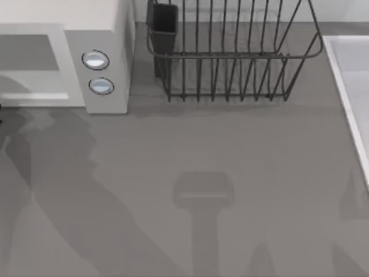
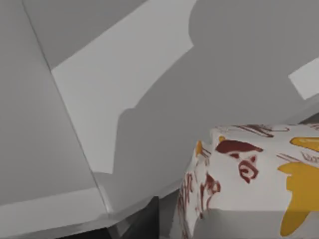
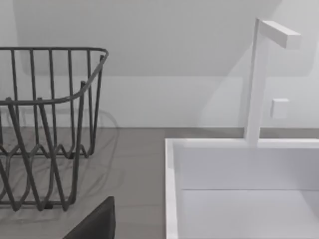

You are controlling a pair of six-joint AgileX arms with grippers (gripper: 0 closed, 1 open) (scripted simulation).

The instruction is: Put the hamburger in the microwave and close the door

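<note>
The white microwave stands at the table's far left, with two round silver-blue knobs on its front. Its door is open; its front, a white frame around a grey inside, lies in line with the knob panel. The hamburger shows in the left wrist view. The arms cast shadows on the table in the top view. A dark part of my left gripper shows in the left wrist view, close to flat white panels. A dark part of my right gripper shows in the right wrist view.
A dark wire dish rack stands at the back, right of the microwave. A white sink with a tall faucet takes the right edge. The hamburger, in white wrapping printed in red and yellow, sits near the left gripper.
</note>
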